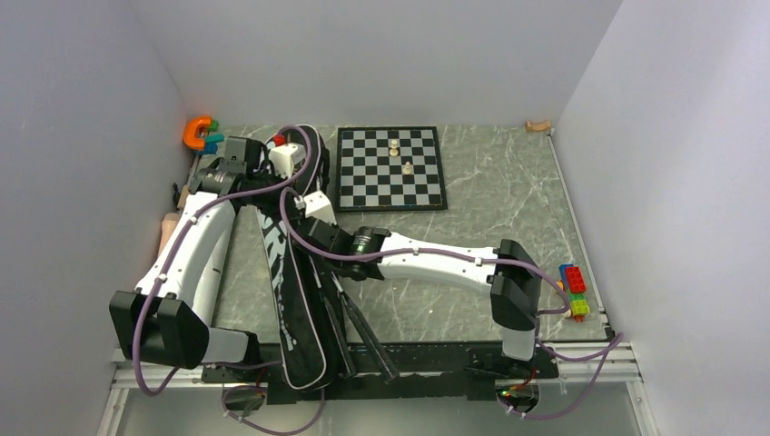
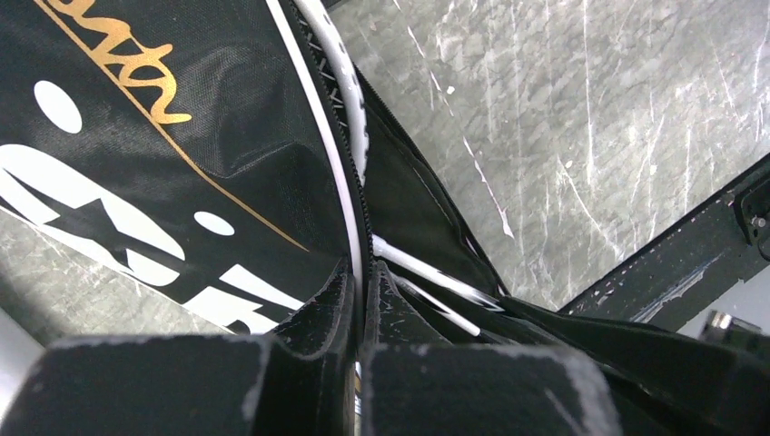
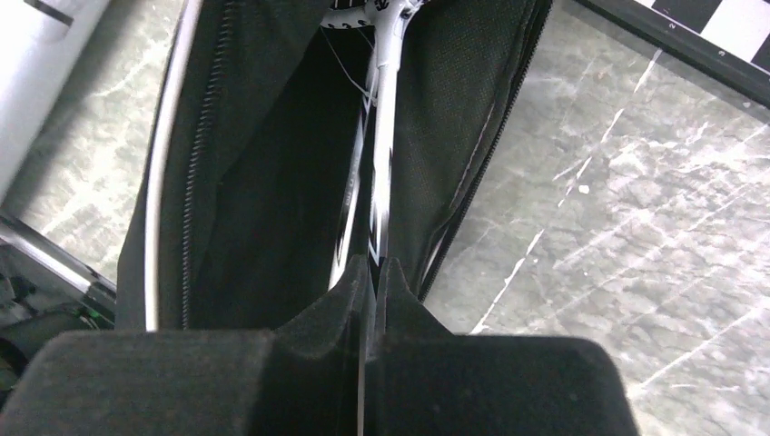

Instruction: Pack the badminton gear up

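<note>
Bag [image 1: 295, 318] lies lengthwise near-to-far; left claw [image 2: 365, 272] pinches its rim, right claw [image 3: 372, 268] is by a racket [image 3: 389, 109].

The bag [image 3: 263, 182] is matt black woven cloth. The racket [image 3: 386, 109] shaft looks glossy and smooth. The table [image 3: 636, 227] is a smooth, scratched, grey, marble-look surface.

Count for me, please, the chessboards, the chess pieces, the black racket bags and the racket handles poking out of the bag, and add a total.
chessboard: 1
chess pieces: 2
black racket bag: 1
racket handles: 2
Total: 6
</note>
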Controlling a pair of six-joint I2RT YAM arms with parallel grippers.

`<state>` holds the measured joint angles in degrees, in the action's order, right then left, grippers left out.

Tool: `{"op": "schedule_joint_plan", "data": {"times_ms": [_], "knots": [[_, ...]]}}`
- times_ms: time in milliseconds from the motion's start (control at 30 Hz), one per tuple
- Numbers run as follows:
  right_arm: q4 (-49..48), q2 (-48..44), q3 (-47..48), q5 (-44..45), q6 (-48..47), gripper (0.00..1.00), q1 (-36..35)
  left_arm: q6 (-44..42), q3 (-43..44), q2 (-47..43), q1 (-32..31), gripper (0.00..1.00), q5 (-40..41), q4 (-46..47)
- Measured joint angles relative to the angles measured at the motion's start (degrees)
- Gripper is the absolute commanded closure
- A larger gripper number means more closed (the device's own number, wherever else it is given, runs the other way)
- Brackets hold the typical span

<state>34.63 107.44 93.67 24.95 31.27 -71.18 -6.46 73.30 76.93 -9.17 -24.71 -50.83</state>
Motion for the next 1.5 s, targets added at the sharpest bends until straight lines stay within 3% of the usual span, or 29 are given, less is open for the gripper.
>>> {"op": "schedule_joint_plan", "data": {"times_ms": [500, 633, 900, 1067, 1133, 1500], "knots": [[-23.4, -4.6, -15.1, -3.9, 3.2, 0.96, 5.8, -1.5, -0.8, -2.9, 0.1, 1.0, -3.8, -0.7], [-25.0, -4.6, -15.7, -5.4, 3.7, 0.9, 6.2, -1.9, -1.7, -3.1, 0.1, 1.0, -4.2, -1.0], [-25.3, -4.6, -16.1, -6.4, 6.0, 0.89, 7.5, -2.8, -1.7, -3.1, 0.1, 1.0, -6.0, -1.6], [-24.9, -4.3, -15.0, -6.6, 7.2, 0.65, 7.8, -3.4, -1.7, -3.1, 0.1, 1.0, -6.2, -1.8], [-25.2, -4.3, -15.0, -7.1, 7.5, 0.61, 7.8, -3.4, -1.7, -3.1, 0.1, 1.0, -6.2, -2.5], [-23.9, -6.2, -15.7, -7.0, 7.5, 0.6, 9.4, -3.4, -1.7, -3.1, 0.1, 1.0, -6.5, -3.7]]}}
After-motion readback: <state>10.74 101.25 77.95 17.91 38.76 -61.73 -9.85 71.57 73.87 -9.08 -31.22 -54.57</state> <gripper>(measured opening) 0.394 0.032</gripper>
